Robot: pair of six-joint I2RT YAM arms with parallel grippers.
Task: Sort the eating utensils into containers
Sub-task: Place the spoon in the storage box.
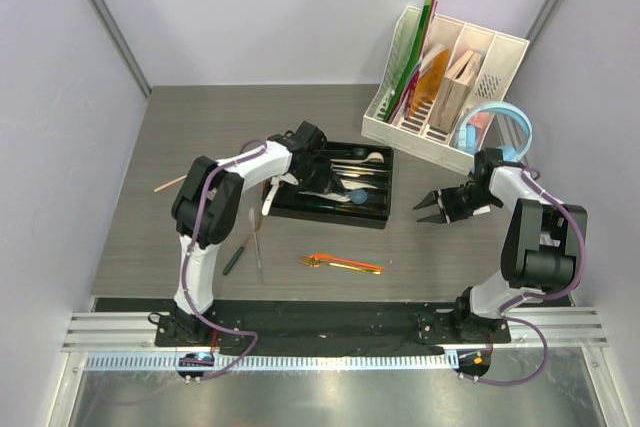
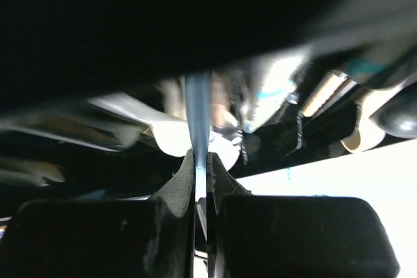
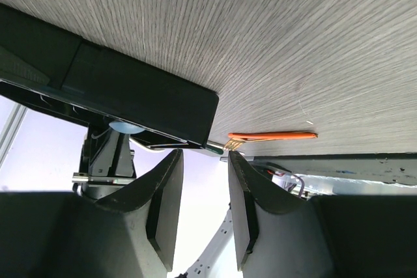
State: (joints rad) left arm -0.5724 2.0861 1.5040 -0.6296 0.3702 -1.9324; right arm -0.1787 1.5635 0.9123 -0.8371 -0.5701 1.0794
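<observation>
The black cutlery tray (image 1: 330, 213) lies mid-table with white and steel utensils (image 1: 352, 164) in its compartments. My left gripper (image 1: 303, 175) hangs over the tray's left end. In the left wrist view this gripper (image 2: 201, 161) is shut on the thin handle of a blue spoon (image 2: 197, 115), above white ceramic spoons (image 2: 171, 136). The spoon's blue bowl (image 1: 355, 197) shows inside the tray. My right gripper (image 1: 428, 211) hovers right of the tray, open and empty (image 3: 205, 161). An orange utensil and a gold fork (image 3: 235, 142) lie on the table in front of the tray.
A green-handled utensil (image 1: 236, 256) and a steel piece (image 1: 258, 247) lie at the front left. A wooden chopstick (image 1: 170, 185) lies at the left edge. A white file organiser (image 1: 440, 87) and light-blue headphones (image 1: 497, 127) stand at the back right.
</observation>
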